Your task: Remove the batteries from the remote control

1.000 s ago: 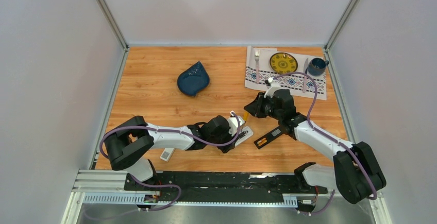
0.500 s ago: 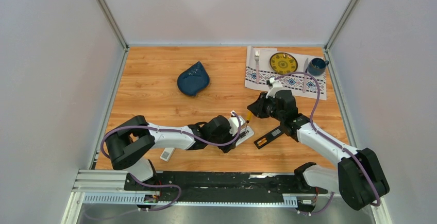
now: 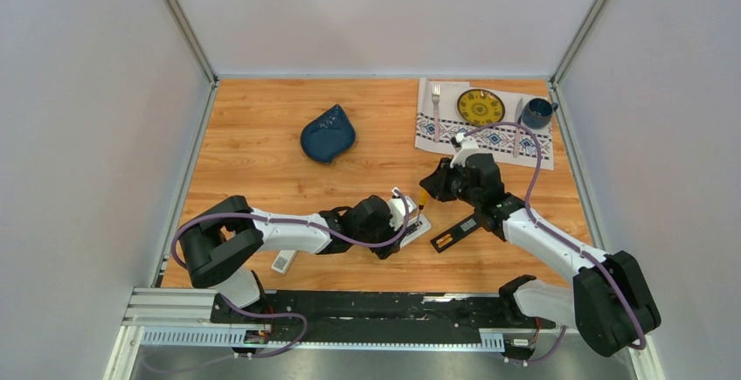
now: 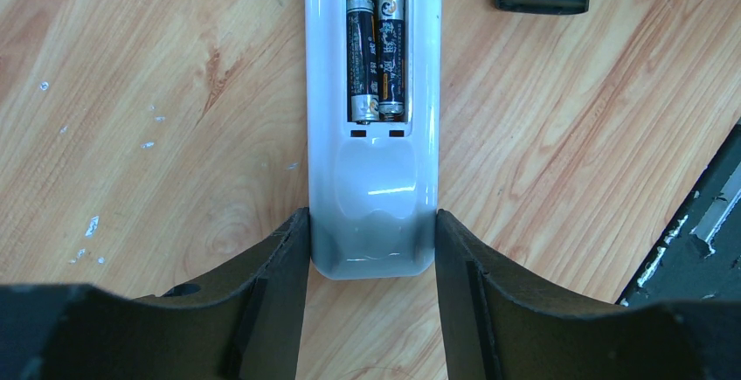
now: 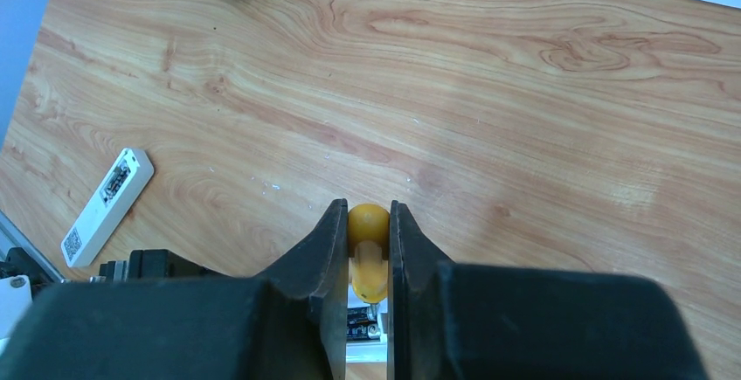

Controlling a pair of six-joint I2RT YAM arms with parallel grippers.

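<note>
A: The left gripper (image 4: 371, 227)?
B: Jaws clamp the remote (image 4: 373, 179); two batteries (image 4: 377, 57) sit in its bay at 12 o'clock
A: The right gripper (image 5: 365, 214)?
B: Pinching the screwdriver (image 5: 368, 223), tip perhaps touching one

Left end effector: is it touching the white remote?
Touching. The left wrist view shows the left end effector with its fingers pressed against both sides of the white remote, no gap.

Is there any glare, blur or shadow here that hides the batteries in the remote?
Left wrist view: sharp; both batteries in the remote read clearly, with only a small glare patch on the shell below them. Right wrist view: table grain crisp, the right gripper dark and featureless around the screwdriver. Top view: even light, soft shadows, batteries too small to make out.
</note>
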